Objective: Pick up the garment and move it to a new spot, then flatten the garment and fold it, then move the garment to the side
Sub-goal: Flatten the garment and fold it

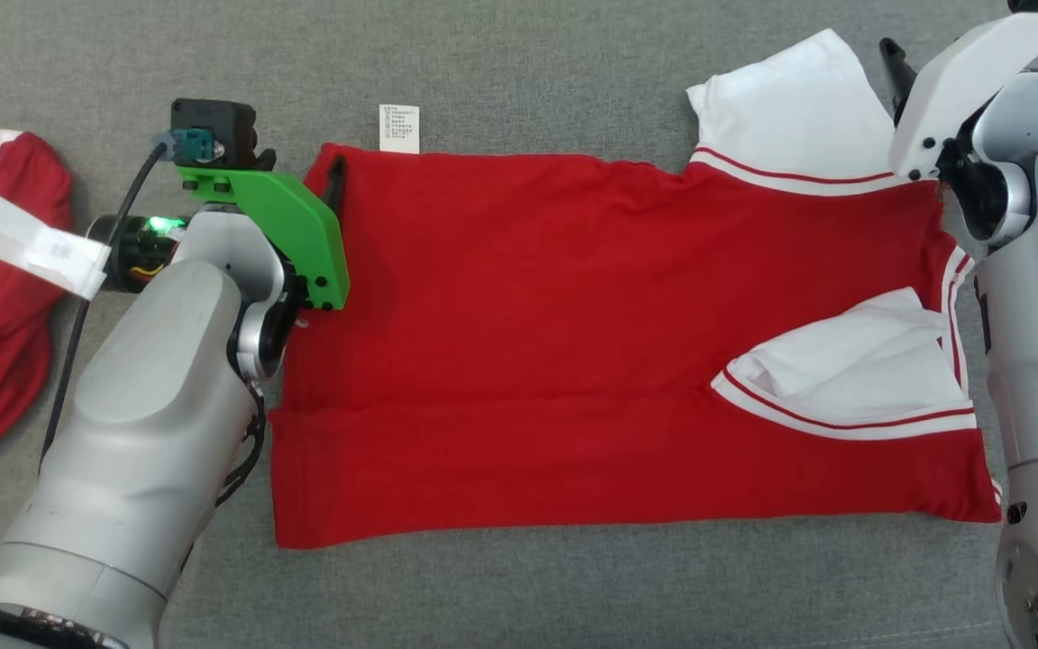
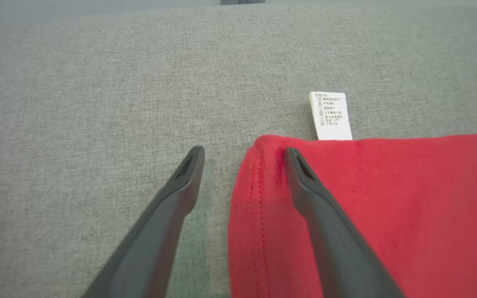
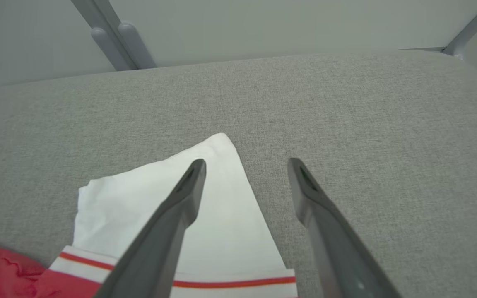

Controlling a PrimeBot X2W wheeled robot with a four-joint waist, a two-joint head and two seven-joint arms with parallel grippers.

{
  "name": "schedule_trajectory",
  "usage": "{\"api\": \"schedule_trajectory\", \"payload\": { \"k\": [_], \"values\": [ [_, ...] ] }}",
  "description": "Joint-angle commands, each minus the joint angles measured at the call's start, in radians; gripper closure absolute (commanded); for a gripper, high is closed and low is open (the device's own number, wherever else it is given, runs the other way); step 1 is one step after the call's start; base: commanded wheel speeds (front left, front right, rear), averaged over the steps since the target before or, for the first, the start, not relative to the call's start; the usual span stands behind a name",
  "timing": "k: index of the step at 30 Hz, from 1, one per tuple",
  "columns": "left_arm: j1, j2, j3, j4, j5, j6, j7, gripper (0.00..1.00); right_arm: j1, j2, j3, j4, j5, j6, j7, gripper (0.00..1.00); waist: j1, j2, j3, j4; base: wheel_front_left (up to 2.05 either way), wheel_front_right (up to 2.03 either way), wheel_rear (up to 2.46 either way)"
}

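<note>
Left gripper (image 2: 243, 152) straddles garment (image 1: 528, 342) corner, jaws apart

Garment (image 1: 528, 361): red knit cloth, matt, stitched hem; sleeves (image 1: 789, 99) white, same soft cloth. Care label (image 2: 331, 116): thin, smooth, printed (woven or paper, cannot tell). Counter (image 1: 519, 72): grey woven cloth, coarse, matt. Left hand (image 2: 244, 150) fingers (image 2: 325, 215): dark, smooth, dull plastic. Wrist bracket (image 1: 294, 225): green matt plastic.

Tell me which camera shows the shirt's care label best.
Left wrist view: the care label sits large, printed lines visible. Head view shows it small at the far edge of the shirt. Right wrist view faces the white sleeve.
</note>
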Motion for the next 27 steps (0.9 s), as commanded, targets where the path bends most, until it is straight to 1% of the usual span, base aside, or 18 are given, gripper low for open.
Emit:
{"api": "schedule_trajectory", "payload": {
  "k": [1,3,6,8,9,10,11,18,22,27],
  "values": [
    [-0.022,-0.008,-0.004,0.01,0.002,-0.008,0.002,0.0,-0.019,-0.001,0.004,0.018,-0.008,-0.001,-0.015,0.0,-0.0001,0.0,0.039,0.007,0.0,0.0,0.0],
    [-0.04,-0.017,-0.013,0.029,0.01,-0.009,0.004,0.0,-0.038,-0.002,0.013,0.047,-0.013,-0.001,-0.03,0.0,-0.0001,0.0,0.051,0.01,0.0,0.0,0.0],
    [-0.056,-0.017,-0.043,0.066,0.044,0.006,0.011,0.0,-0.056,-0.008,0.025,0.089,-0.018,-0.001,-0.048,0.0,-0.0001,0.0,0.064,0.013,0.0,0.0,0.0],
    [-0.057,-0.022,-0.057,0.088,0.056,0.006,0.012,0.0,-0.064,-0.018,0.029,0.113,-0.029,-0.001,-0.054,0.0,-0.0001,0.0,0.07,0.016,0.0,0.0,0.0],
    [-0.057,-0.026,-0.062,0.098,0.058,0.007,0.01,0.27,-0.071,-0.025,0.03,0.123,-0.034,-0.001,-0.059,0.0,-0.0001,0.0,0.073,0.018,0.0,0.0,0.0],
    [-0.058,-0.029,-0.067,0.104,0.059,0.008,0.006,0.48,-0.078,-0.031,0.029,0.13,-0.04,-0.001,-0.066,0.0,-0.0001,0.0,0.076,0.019,0.0,0.0,0.0],
    [-0.061,-0.031,-0.071,0.109,0.062,0.01,0.001,1.0,-0.084,-0.035,0.03,0.14,-0.048,-0.001,-0.068,0.0,-0.0001,0.0,0.079,0.021,0.0,0.0,0.0],
    [-0.052,-0.06,-0.093,0.115,0.089,0.027,-0.066,1.0,-0.121,-0.053,0.04,0.197,-0.088,-0.001,-0.105,0.0,-0.0001,0.0,0.113,0.052,0.0,0.0,0.0],
    [-0.044,-0.078,-0.109,0.114,0.096,0.022,-0.092,1.0,-0.139,-0.073,0.033,0.238,-0.113,-0.001,-0.117,0.0,-0.0001,0.0,0.132,0.08,0.0,0.0,0.0],
    [-0.041,-0.094,-0.115,0.113,0.091,0.011,-0.118,1.0,-0.13,-0.093,0.022,0.291,-0.182,-0.001,-0.109,0.0,-0.0001,0.0,0.148,0.102,0.0,0.0,0.0]
  ]
}}
